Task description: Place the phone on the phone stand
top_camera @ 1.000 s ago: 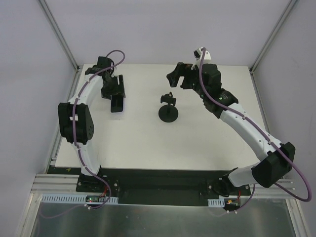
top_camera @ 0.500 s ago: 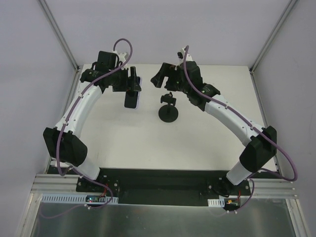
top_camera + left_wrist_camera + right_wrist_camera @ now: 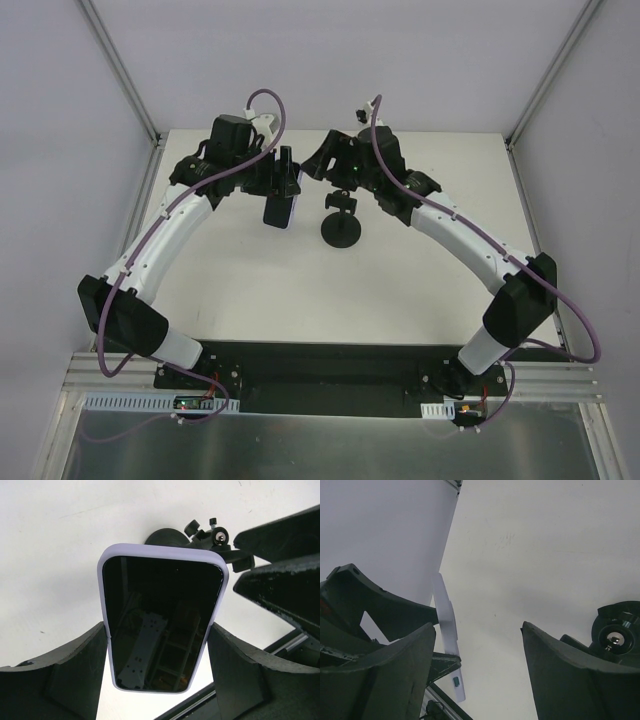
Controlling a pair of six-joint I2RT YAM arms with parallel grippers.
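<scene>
My left gripper (image 3: 281, 180) is shut on the phone (image 3: 279, 208), a black-screened phone in a pale lilac case, and holds it above the table just left of the phone stand (image 3: 342, 226). In the left wrist view the phone (image 3: 160, 625) sits between my fingers (image 3: 75, 670), with the stand's clamp head (image 3: 214, 536) just beyond its far end. My right gripper (image 3: 333, 163) is open and empty, hovering behind and above the stand. In the right wrist view the phone's pale edge (image 3: 447, 625) shows at the left and the stand (image 3: 617, 632) at the right.
The white table (image 3: 250, 290) is framed by grey walls and metal posts (image 3: 120, 70). My two grippers hang close together over the table's far middle. The right gripper's black fingers (image 3: 280, 580) fill the right side of the left wrist view.
My left arm has carried the phone from the far left toward the stand. My right gripper has swung left and now hovers just behind the stand.
</scene>
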